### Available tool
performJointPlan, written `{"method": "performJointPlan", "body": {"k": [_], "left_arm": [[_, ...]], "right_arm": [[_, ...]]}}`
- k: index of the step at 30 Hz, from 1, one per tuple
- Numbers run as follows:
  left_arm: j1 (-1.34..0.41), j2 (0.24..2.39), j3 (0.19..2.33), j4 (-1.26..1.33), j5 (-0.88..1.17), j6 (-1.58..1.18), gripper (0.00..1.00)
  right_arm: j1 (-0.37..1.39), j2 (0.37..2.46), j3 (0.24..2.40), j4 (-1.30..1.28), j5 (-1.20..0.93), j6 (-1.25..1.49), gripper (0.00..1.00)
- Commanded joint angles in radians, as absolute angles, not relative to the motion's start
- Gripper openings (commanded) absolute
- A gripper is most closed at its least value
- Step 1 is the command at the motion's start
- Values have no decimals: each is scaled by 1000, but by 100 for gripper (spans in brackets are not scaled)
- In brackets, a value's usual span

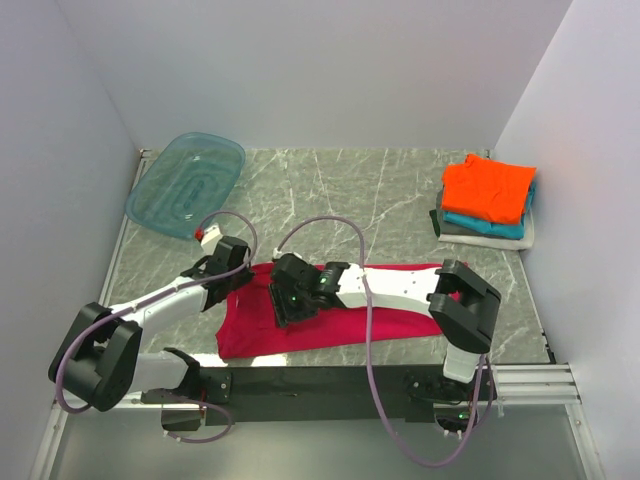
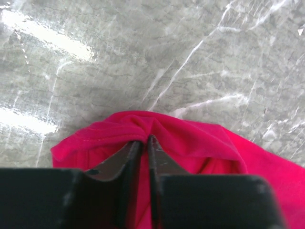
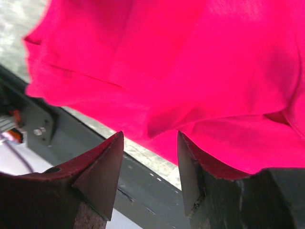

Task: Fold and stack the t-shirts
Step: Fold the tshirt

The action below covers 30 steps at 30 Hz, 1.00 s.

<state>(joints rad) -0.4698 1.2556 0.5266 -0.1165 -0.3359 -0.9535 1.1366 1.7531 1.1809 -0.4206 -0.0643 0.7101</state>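
Cloth of the crimson shirt is bunching in the clamped left gripper, ready for folding; right gripper is hovering agape, empty.

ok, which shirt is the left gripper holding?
The crimson shirt, partly folded at the front; the left gripper is shut on a fold of it. The others sit folded in the stack far right.

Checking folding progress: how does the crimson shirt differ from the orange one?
The crimson shirt lies partly folded at the near table edge; the orange shirt sits folded atop the far-right stack. The left gripper pinches the crimson shirt; nothing grips the orange shirt. Both are plain, unprinted.
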Motion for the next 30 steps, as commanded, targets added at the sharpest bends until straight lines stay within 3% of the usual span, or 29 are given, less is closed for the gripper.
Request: {"method": "performJointPlan", "body": {"k": [1,7,18,24,25,27,30], "left_arm": [[-453,1238,532,-104,-321,-924,10],[-407,1224,566,-133,-275,-870,1],[-385,1247,568,-109,-209,-836,0],[-367,1236,586,-138,-216,-805,0],[-362,1233,591,-147,-218,-801,1],[-350,1226,603,-164,-207,-778,1],[-313,1239,641,-202,-184,-738,1]], "right_arm": [[1160,1759,1238,-498,-2,729,56],[1167,1789,1230,-491,5,745,56],[1177,1833,1233,-425,3,756,53],[1177,1822,1236,-446,18,753,28],[1177,1818,1229,-449,20,753,16],[1177,1796,1220,-459,26,755,3],[1177,1755,1200,-495,32,755,0]]}}
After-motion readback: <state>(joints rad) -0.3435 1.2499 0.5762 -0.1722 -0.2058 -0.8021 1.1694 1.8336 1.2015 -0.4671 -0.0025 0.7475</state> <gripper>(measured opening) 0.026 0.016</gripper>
